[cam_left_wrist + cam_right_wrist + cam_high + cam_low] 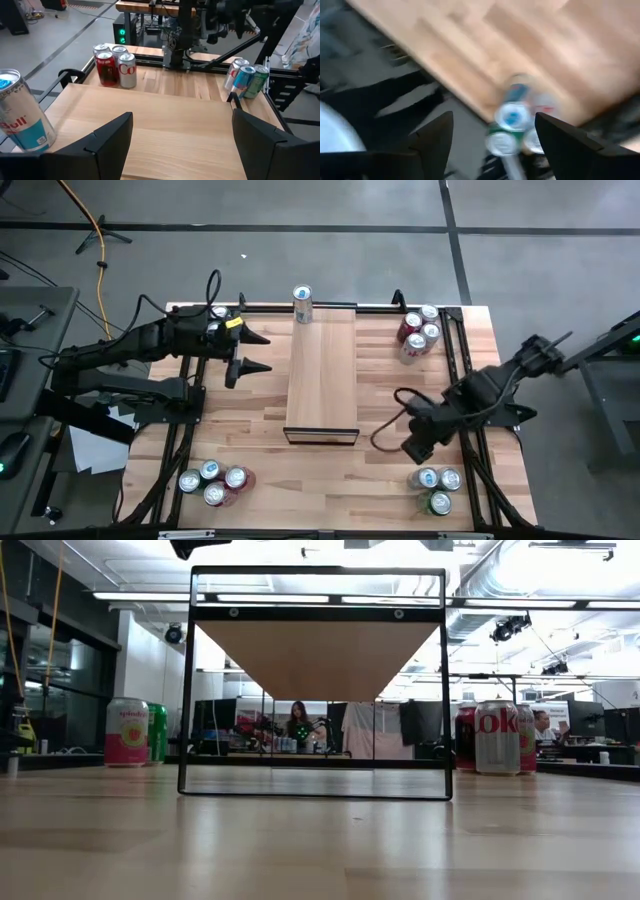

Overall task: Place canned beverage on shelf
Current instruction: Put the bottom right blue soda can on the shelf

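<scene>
The shelf point(322, 370) is a long pale wood panel in the middle of the table, with a thin dark frame point(315, 680) at its near end. One silver and blue can point(302, 304) stands upright on the shelf's far end, and it also shows in the left wrist view point(20, 115). My left gripper point(264, 352) hovers open at the shelf's left side, pointing across it with nothing between its fingers point(182, 145). My right gripper point(413, 450) hangs open, pointing down, above the near right cluster of cans point(515, 125) and clear of them.
Clusters of upright cans stand at the table's far right point(418, 332), near right point(436, 487) and near left point(215, 483). A dark rail frame point(455, 360) runs along the table's edges. Bare tabletop point(400, 395) lies on both sides of the shelf.
</scene>
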You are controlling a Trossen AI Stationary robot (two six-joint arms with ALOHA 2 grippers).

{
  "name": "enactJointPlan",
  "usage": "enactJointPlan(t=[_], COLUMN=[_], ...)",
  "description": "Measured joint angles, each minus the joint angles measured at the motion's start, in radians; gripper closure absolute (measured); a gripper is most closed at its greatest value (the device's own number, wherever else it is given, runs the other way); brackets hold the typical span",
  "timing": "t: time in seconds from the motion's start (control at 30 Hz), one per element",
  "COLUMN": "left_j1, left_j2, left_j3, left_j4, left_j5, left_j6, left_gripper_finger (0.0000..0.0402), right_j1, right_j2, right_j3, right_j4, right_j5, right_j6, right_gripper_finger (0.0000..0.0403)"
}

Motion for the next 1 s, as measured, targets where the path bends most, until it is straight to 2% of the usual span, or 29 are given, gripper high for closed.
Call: enactJointPlan(t=[0.1,0.33,0.73,1.0], left_j1=[0.000,0.000,0.000,0.000], left_j2=[-0.001,0.000,0.000,0.000], left_j3=[0.000,0.000,0.000,0.000], left_j4=[0.000,0.001,0.003,0.002], left_j5=[-0.012,-0.025,-0.032,-0.033], left_j6=[-0.020,-0.036,-0.037,-0.053], left_gripper_finger=[0.0128,0.0128,0.0128,0.0128], right_j1=[0.054,0.137,0.134,0.135], right_j2=[0.061,0.117,0.109,0.108], right_j3=[0.066,-0.077,-0.312,-0.354], right_j4=[-0.067,-0.020,0.240,0.251], right_j5=[0.020,-0.056,-0.128,-0.120], right_j6=[0.000,0.097,0.211,0.287], right_gripper_finger=[0.0137,0.0137,0.0137,0.0137])
